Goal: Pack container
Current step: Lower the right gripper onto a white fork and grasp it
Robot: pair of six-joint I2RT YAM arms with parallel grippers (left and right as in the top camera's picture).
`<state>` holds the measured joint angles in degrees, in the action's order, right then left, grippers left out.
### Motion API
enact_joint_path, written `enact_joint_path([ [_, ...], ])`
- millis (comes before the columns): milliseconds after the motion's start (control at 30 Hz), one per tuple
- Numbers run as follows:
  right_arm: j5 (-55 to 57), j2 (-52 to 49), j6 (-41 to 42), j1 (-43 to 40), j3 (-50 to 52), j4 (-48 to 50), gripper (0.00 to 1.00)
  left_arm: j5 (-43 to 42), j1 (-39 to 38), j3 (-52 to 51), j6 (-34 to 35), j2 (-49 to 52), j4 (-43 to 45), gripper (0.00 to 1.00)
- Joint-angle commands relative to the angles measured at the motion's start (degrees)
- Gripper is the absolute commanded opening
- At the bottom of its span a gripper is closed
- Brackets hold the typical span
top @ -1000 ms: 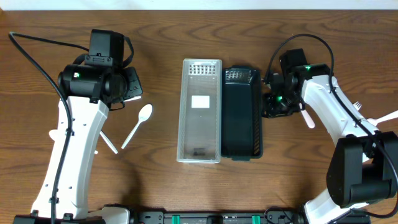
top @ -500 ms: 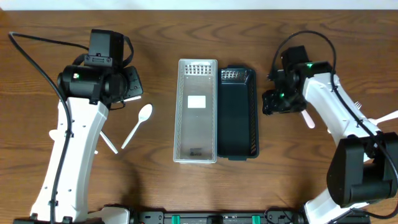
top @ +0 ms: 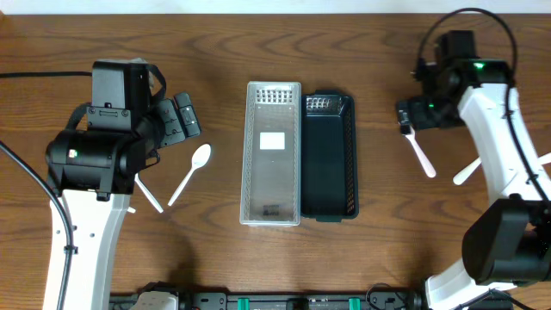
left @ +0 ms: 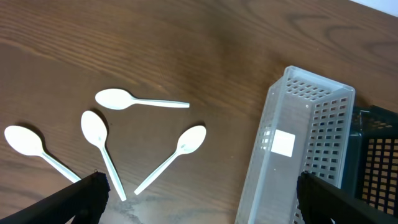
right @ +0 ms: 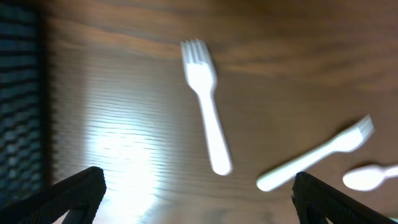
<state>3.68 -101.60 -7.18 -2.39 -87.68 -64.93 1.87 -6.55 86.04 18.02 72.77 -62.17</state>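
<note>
A clear perforated container (top: 273,153) and a dark container (top: 328,157) lie side by side mid-table, both without cutlery inside. Several white spoons (left: 140,100) lie on the wood left of them; one spoon (top: 191,172) shows in the overhead view. White forks (top: 419,153) lie at the right, one fork (right: 205,118) straight under the right wrist camera. My left gripper (top: 181,119) hangs open above the spoons, left of the clear container (left: 292,162). My right gripper (top: 413,116) is open over the forks. Neither holds anything.
A second fork (right: 317,155) and a spoon bowl (right: 373,176) lie right of the first fork. The dark container's mesh wall (right: 18,93) shows at the right wrist view's left edge. Bare wood lies between the spoons and the clear container.
Both grippers have opened. The right arm moved away from the dark container's right edge, rightward over the forks. Both containers shifted slightly left. The left arm shifted left.
</note>
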Motion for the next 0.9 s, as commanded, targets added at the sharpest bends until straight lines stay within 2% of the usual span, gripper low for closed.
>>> enact_joint_path([
  [0,-0.7,-2.0,-3.3,-3.8,2.0,-0.2,0.99,0.7,1.1,1.1,0.3,0.0,-0.3,0.98],
  [167,-3.1,-4.6,-7.0,-6.0,2.3,0.6,0.98,0.7,1.1,1.1,0.3,0.1,-0.2,0.98],
  [333,-3.3,-7.0,-10.7,-4.8,2.3,6.3,0.99,3.3,1.1,1.1,0.3,0.3,-0.2,0.98],
  [500,-3.1,-11.3,-15.4,-4.2,2.3,8.0,0.99,3.7,1.1,1.1,0.2,0.3,-0.4,0.98],
  [867,-3.3,-18.3,-18.3,-2.1,2.3,15.4,0.99,3.7,1.1,1.1,0.3,0.3,-1.2,0.98],
])
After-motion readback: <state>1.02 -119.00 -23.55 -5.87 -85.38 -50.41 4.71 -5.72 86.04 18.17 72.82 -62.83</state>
